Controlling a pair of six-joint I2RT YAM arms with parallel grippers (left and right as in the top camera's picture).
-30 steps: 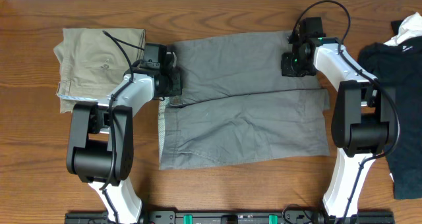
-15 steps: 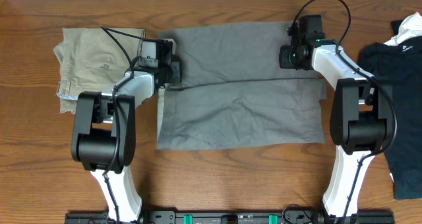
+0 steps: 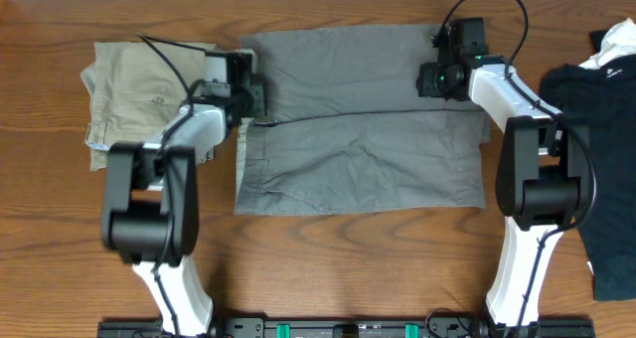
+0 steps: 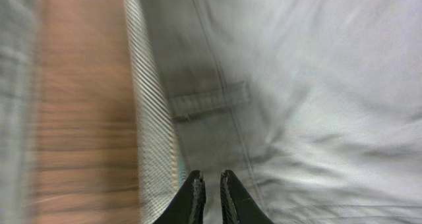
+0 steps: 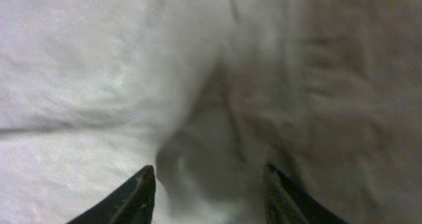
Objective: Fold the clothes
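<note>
The grey shorts (image 3: pixel 363 139) lie spread across the middle of the table, with one half folded along a crease line over the other. My left gripper (image 3: pixel 253 97) is at their far left corner, just above the grey cloth by the waistband (image 4: pixel 150 125); its fingertips (image 4: pixel 211 178) are rising clear of the fabric just below a welt pocket (image 4: pixel 210 100). My right gripper (image 3: pixel 437 80) is at the far right corner, and the right wrist view shows it open (image 5: pixel 210 172) with bunched grey cloth (image 5: pixel 198 118) between the spread fingers.
A folded khaki-beige pair (image 3: pixel 149 94) lies at the far left, next to my left arm. A black top (image 3: pixel 606 129) lies at the right edge, with a white item (image 3: pixel 618 42) behind it. Bare wood (image 4: pixel 79 118) shows left of the waistband.
Both grippers moved toward the far edge, drawing the upper half of the grey shorts away from me. The shorts now lie flatter and further back.
</note>
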